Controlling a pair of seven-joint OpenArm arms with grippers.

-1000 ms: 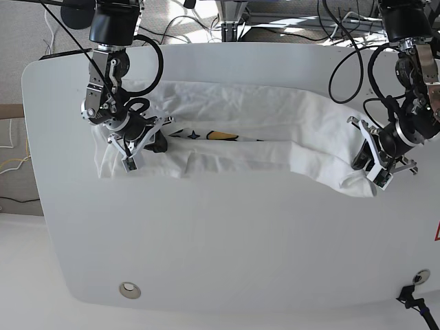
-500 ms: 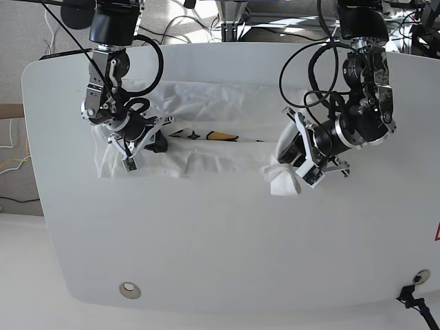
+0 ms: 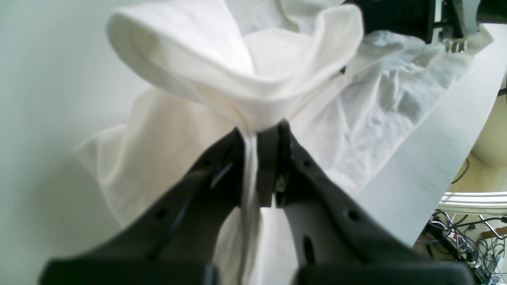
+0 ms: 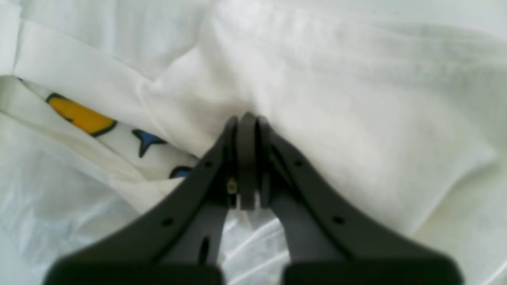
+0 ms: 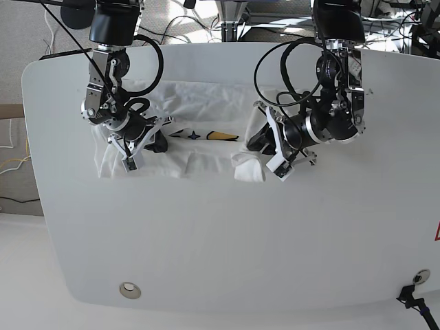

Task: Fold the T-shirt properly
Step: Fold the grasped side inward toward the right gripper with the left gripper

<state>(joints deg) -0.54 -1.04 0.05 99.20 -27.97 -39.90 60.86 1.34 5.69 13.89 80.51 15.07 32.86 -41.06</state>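
Note:
The white T-shirt (image 5: 206, 103) lies crumpled across the far half of the table, with a strip of its yellow and blue print (image 5: 213, 135) showing in a fold. My left gripper (image 5: 253, 148) is shut on a bunched end of the cloth (image 3: 245, 55), held over the shirt's middle; fabric runs down between its fingers (image 3: 273, 158). My right gripper (image 5: 157, 142) is shut on a fold of the shirt (image 4: 336, 99) beside the print (image 4: 79, 114).
The white table (image 5: 220, 240) has rounded corners and a metal grommet (image 5: 128, 290) near the front left. Cables (image 5: 275, 62) loop from both arms above the shirt. The table's edge (image 3: 427, 158) runs far to the right of the left gripper.
My left gripper has carried the shirt's right end leftwards, from the table's right side to over the shirt's middle. The right arm has not moved.

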